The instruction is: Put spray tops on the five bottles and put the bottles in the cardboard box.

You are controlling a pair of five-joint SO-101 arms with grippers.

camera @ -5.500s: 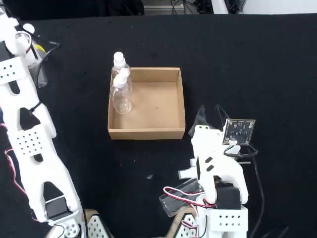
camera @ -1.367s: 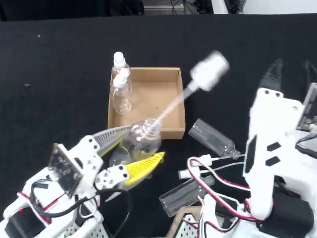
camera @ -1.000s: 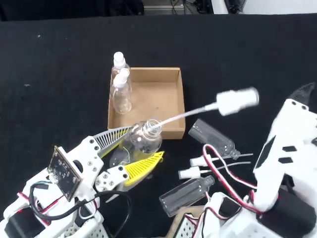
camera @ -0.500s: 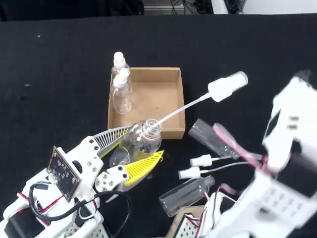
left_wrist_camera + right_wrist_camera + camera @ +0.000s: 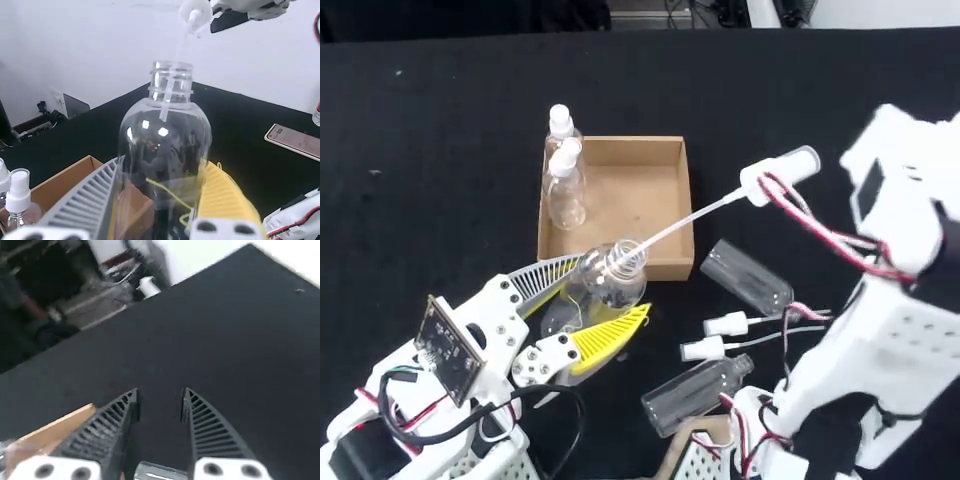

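Note:
My left gripper (image 5: 613,287) is shut on a clear uncapped bottle (image 5: 605,283), held upright just in front of the cardboard box (image 5: 665,268). In the left wrist view the bottle (image 5: 165,150) stands between the grey and yellow fingers (image 5: 220,200). A spray top (image 5: 775,175) hangs tilted in the air, and its long tube (image 5: 670,228) runs down into the bottle's neck. My right gripper (image 5: 160,392) is empty; the right arm (image 5: 905,205) is raised at the right. Two capped bottles (image 5: 565,190) stand at the box's left side.
Two bare bottles lie on the black table right of the box, one (image 5: 745,277) nearer the box and one (image 5: 695,393) by the arm bases. Two loose spray tops (image 5: 725,323) lie between them. A phone (image 5: 292,140) lies farther off.
The right arm swung up and back while the spray top's tube stayed in the bottle's neck. The left gripper and bottle moved across and up, then held still.

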